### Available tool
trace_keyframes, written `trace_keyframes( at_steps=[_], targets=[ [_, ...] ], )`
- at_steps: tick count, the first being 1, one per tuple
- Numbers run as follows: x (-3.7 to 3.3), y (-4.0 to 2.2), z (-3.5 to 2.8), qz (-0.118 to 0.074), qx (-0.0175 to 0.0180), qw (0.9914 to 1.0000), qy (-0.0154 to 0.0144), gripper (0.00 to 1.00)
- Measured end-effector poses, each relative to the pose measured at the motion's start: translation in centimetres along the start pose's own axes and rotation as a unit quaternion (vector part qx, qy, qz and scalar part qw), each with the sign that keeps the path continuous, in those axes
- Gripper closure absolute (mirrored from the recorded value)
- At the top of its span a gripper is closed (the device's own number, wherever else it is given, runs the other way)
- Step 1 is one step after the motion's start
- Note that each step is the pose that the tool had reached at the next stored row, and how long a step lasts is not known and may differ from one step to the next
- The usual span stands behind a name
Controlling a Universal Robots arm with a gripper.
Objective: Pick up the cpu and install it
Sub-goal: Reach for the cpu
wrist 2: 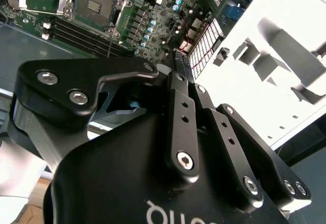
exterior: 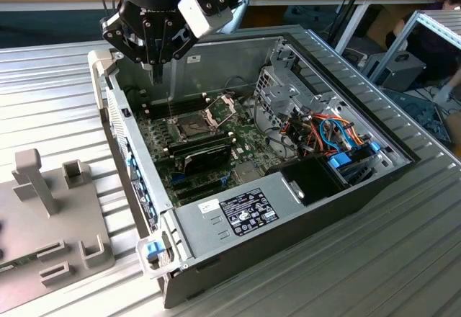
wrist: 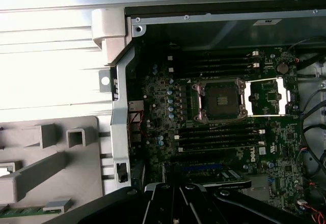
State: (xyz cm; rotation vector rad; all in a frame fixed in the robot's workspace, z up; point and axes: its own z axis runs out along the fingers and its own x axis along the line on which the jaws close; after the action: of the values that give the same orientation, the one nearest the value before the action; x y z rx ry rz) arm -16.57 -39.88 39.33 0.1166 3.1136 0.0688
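My gripper [exterior: 157,66] hangs above the far corner of the open computer case [exterior: 288,209], on the exterior view's left, pointing down over the case wall. The dark square CPU socket [wrist: 222,100] lies bare on the green motherboard [wrist: 168,147], and its shiny hinged frame [wrist: 265,96] is swung open beside it. In the exterior view the socket [exterior: 191,124] is below the gripper and toward that view's right. The cpu is hidden; I cannot make it out at the gripper or on the board. The gripper's black linkage [wrist 2: 178,127] blocks much of the second wrist view.
A grey fixture [exterior: 50,216] with upright posts and slots stands on the ribbed metal table [exterior: 57,86], on the exterior view's left of the case. Memory slots [wrist: 219,135] flank the socket. A drive cage with orange and blue cables [exterior: 324,133] fills the case's other side.
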Motion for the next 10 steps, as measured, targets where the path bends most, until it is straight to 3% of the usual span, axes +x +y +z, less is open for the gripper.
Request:
trace_keyframes(
  at_steps=[10],
  targets=[
    [0.29,-0.03,-0.01,0.000,0.0000,1.00000,0.0000,0.89]
  ],
)
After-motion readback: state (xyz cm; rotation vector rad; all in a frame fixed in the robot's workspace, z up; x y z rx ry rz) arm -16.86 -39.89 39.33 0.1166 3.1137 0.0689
